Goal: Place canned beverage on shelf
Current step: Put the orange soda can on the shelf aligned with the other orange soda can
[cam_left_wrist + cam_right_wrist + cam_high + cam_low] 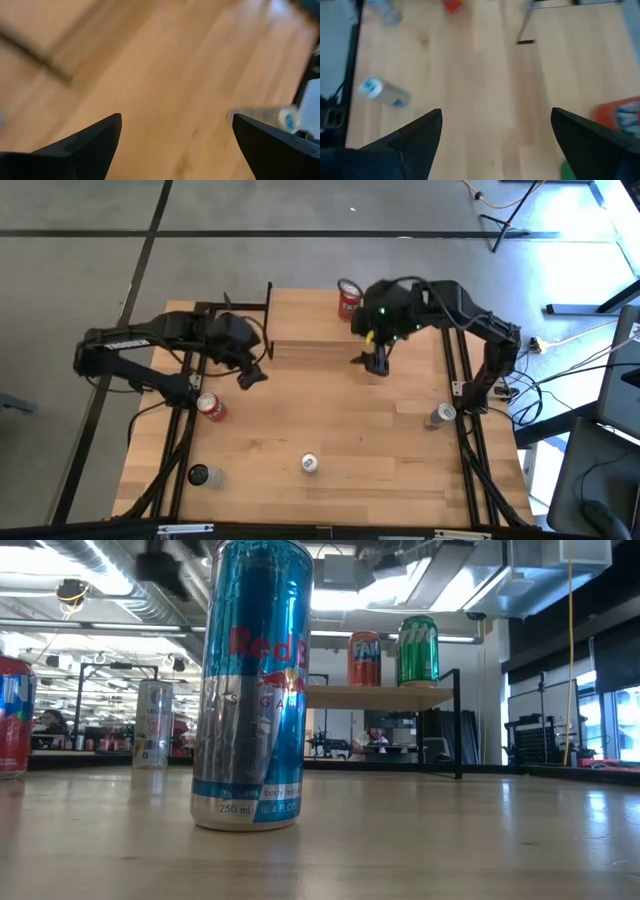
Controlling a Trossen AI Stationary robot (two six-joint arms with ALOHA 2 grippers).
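The shelf (305, 330) stands at the table's far side, with a light plank top on black legs; it also shows in the low view (385, 697). An orange can (364, 658) and a green can (418, 650) stand upright on it. In the high view the orange can (348, 300) shows, and my right arm covers the green one. My right gripper (378, 363) is open and empty, just in front of the shelf's right part. My left gripper (251, 377) is open and empty, off the shelf's left front corner.
Upright cans stand about the table: a blue-silver one (310, 464) near the front middle, which looms large in the low view (250, 690), a red one (210, 408) at the left, a dark one (198, 475) at front left, a silver one (440, 416) at the right.
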